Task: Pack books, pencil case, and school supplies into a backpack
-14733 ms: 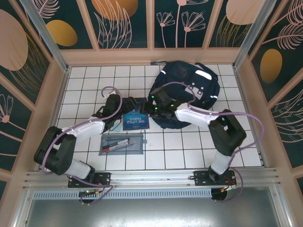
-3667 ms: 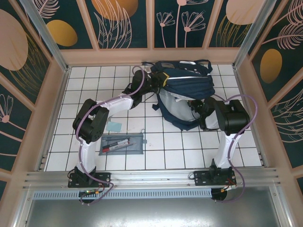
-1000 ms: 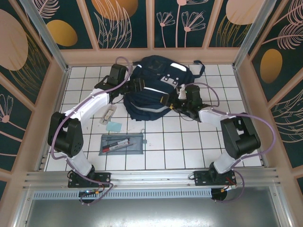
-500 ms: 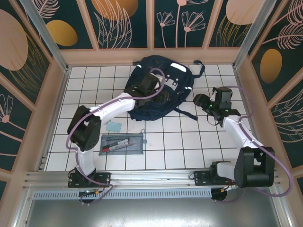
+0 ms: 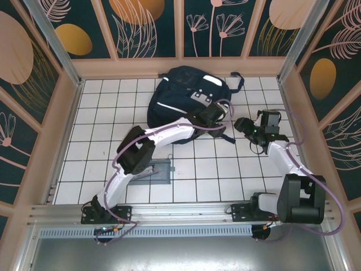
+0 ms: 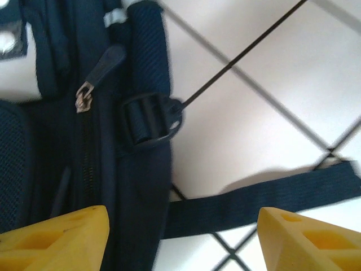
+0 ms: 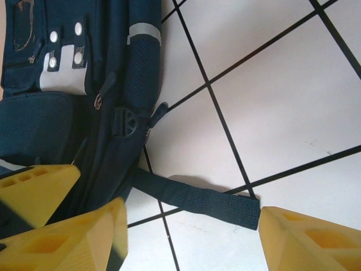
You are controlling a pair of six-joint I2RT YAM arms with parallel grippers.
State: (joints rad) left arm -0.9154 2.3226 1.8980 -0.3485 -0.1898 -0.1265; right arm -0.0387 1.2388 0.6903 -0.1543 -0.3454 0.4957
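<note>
The navy backpack (image 5: pixel 183 96) lies at the back of the table, grey-white patch up. My left gripper (image 5: pixel 217 123) reaches across to its lower right edge and stands open. In the left wrist view the left gripper (image 6: pixel 183 243) spans the backpack (image 6: pixel 84 169) edge and a dark strap (image 6: pixel 259 197), gripping neither. My right gripper (image 5: pixel 241 125) hovers open just right of the bag. The right gripper (image 7: pixel 192 243) sits over a loose strap end (image 7: pixel 208 200) lying flat on the tile. The grey pencil case (image 5: pixel 161 169) peeks out under the left arm. The books and school supplies are hidden.
A zipper pull (image 6: pixel 84 99) and a black buckle (image 6: pixel 149 118) sit on the bag's side. Wooden walls (image 5: pixel 180 66) ring the white tiled table (image 5: pixel 225 169). The left arm's elbow (image 5: pixel 135 155) hangs low over the front left tiles.
The left arm has swung right, from the bag's front to its lower right edge, and its elbow now covers the pencil case. The right gripper has stayed about where it was.
</note>
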